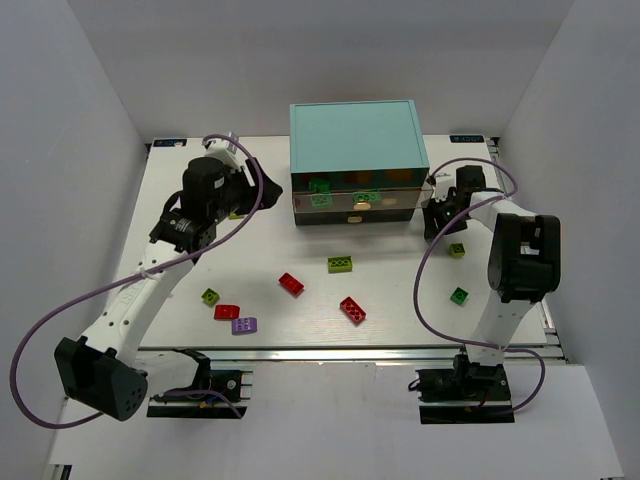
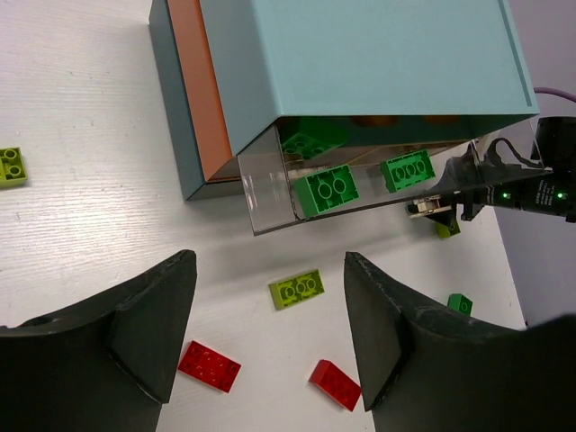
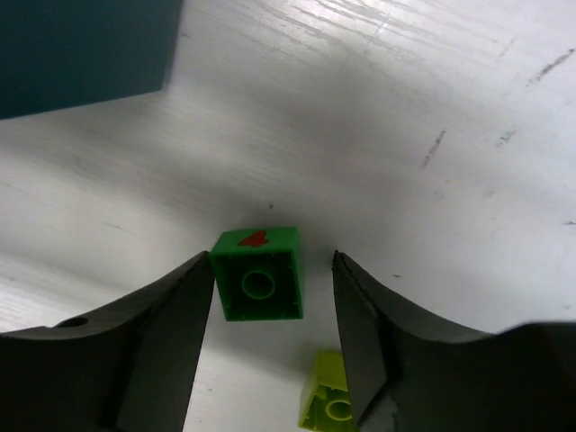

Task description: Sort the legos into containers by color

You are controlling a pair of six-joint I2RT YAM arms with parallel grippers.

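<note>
The cabinet (image 1: 350, 135) with a teal top stands at the back middle. Its see-through drawer (image 2: 270, 193) is pulled out and holds dark green bricks (image 2: 328, 191). My left gripper (image 1: 243, 190) hovers open and empty left of the cabinet, high above the table (image 2: 270, 333). My right gripper (image 1: 437, 222) is low at the cabinet's right. In the right wrist view it is open (image 3: 272, 261) around an upside-down dark green brick (image 3: 259, 273) lying on the table, close to the left finger. A yellow-green brick (image 3: 328, 403) lies just beside it.
Loose on the white table: a yellow-green brick (image 1: 340, 264), red bricks (image 1: 291, 284) (image 1: 352, 309) (image 1: 227, 312), a purple brick (image 1: 243, 325), a yellow-green brick (image 1: 210, 296) and a dark green brick (image 1: 459, 295). White walls enclose three sides.
</note>
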